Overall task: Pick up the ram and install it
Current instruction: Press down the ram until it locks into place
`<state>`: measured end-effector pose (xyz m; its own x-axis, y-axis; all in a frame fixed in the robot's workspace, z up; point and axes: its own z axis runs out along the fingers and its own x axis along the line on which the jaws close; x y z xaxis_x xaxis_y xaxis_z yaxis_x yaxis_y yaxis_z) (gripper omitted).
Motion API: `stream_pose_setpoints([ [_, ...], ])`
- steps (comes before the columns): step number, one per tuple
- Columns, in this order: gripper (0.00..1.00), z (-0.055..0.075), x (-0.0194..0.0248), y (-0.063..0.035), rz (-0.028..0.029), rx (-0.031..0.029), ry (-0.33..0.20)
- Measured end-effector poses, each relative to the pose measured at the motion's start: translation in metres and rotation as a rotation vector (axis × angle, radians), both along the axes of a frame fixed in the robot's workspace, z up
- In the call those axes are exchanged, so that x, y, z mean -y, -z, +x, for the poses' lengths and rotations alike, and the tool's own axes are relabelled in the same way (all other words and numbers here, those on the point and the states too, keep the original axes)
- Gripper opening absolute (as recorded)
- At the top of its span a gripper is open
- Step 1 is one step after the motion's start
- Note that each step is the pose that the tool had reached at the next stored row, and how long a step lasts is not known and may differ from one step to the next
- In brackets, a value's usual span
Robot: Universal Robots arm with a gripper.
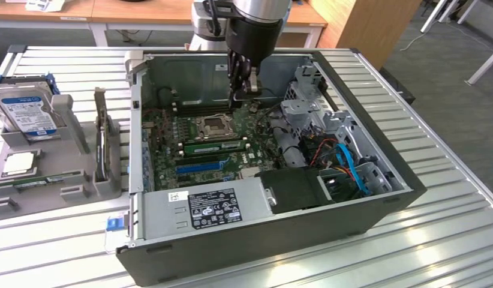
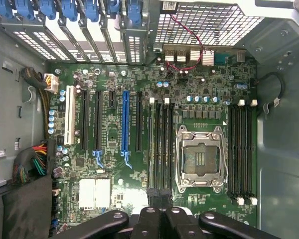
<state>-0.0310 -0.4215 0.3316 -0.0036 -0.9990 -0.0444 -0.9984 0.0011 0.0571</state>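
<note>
A long green ram stick stands in a memory slot beside the CPU socket, inside the open computer case. In the wrist view the ram shows as a thin greenish strip in the outermost black slot, on the side of the blue expansion slot. My gripper hangs inside the case above the motherboard, over the end of the memory slots. Its black fingertips are pressed together with nothing between them. They sit apart from the ram, near the slots' end.
A grey power supply and a drive cage with blue and red cables fill the case's near and right sides. On the exterior view's left, a grey fixture holds a hard drive, a CPU chip and a thin green board.
</note>
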Motion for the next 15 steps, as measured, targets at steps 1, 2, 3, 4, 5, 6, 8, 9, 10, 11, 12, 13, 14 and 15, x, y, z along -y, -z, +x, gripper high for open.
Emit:
stream_pose_setpoints([
  [1, 0.10, 0.000, 0.0000, 0.0000, 0.0000, 0.0000, 0.000],
  [2, 0.10, 0.001, 0.0000, 0.0000, 0.0001, 0.0000, 0.000],
  [3, 0.10, 0.002, 0.0000, 0.0000, 0.0000, -0.0001, 0.000],
  [4, 0.10, 0.004, 0.0000, 0.0000, 0.0000, 0.0000, 0.000],
  [5, 0.10, 0.006, 0.0000, 0.0000, 0.0000, 0.0000, 0.000],
  [6, 0.10, 0.008, 0.0000, 0.0001, 0.0001, 0.0000, 0.000],
  [8, 0.10, 0.012, 0.0001, 0.0001, 0.0000, 0.0000, 0.000],
  [9, 0.10, 0.013, 0.0002, 0.0001, 0.0000, 0.0000, 0.000],
  [10, 0.10, 0.015, 0.0004, 0.0002, 0.0000, 0.0000, 0.000],
  [11, 0.10, 0.016, 0.0007, 0.0002, 0.0000, 0.0000, 0.000],
  [12, 0.10, 0.017, 0.0010, 0.0002, 0.0001, 0.0000, 0.000],
  [13, 0.10, 0.019, 0.0013, 0.0002, -0.0001, -0.0001, 0.000],
  [14, 0.10, 0.021, 0.0017, 0.0002, -0.0001, -0.0001, 0.000],
  [15, 0.10, 0.023, 0.0023, 0.0003, 0.0000, 0.0000, 0.000],
])
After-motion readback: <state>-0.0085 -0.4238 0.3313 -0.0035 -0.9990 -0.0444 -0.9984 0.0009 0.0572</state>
